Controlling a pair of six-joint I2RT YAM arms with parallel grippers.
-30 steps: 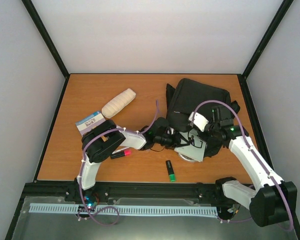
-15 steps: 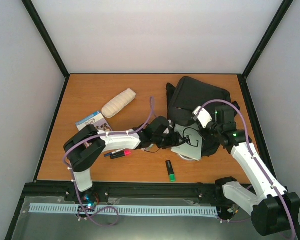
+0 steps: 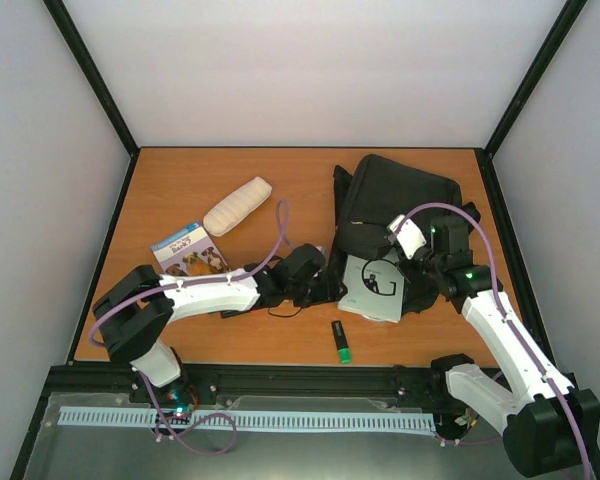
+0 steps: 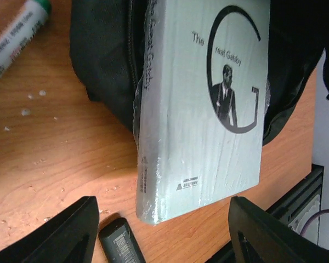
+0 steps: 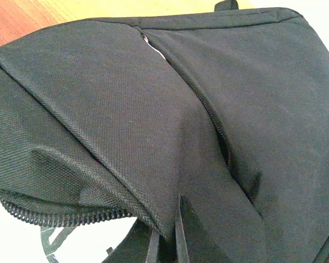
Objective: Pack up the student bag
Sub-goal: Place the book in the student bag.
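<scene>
Left wrist view: the left hand [image 4: 162, 230] is seen with its two dark fingers [image 4: 71, 235] set wide apart and nothing gripped between them. Just beyond the fingers, a pale grey paperback book in clear wrap [image 4: 208, 126], titled "The Great Gatsby", is laid cover up. Its near end rests on the brown wooden table [image 4: 38, 148], and its far end is tucked into the open mouth of the large black fabric student bag [image 4: 104, 60].

On the right wrist view, the right hand [image 5: 165, 241] is seen closed, its fingers drawn together and clamped on a fold of the bag's fabric beside an open zip.

From the top external view, the student bag [image 3: 400, 195] is found lying flat on the right rear part of the table, with the book jutting from its near side between the two hands. A black marker with a green cap [image 3: 341, 342] is placed near the front edge, apart from the book. On the left half, a blue-edged picture booklet [image 3: 188, 250] and a cream padded pencil pouch [image 3: 237, 205] are laid near each other, well apart from the bag.
</scene>
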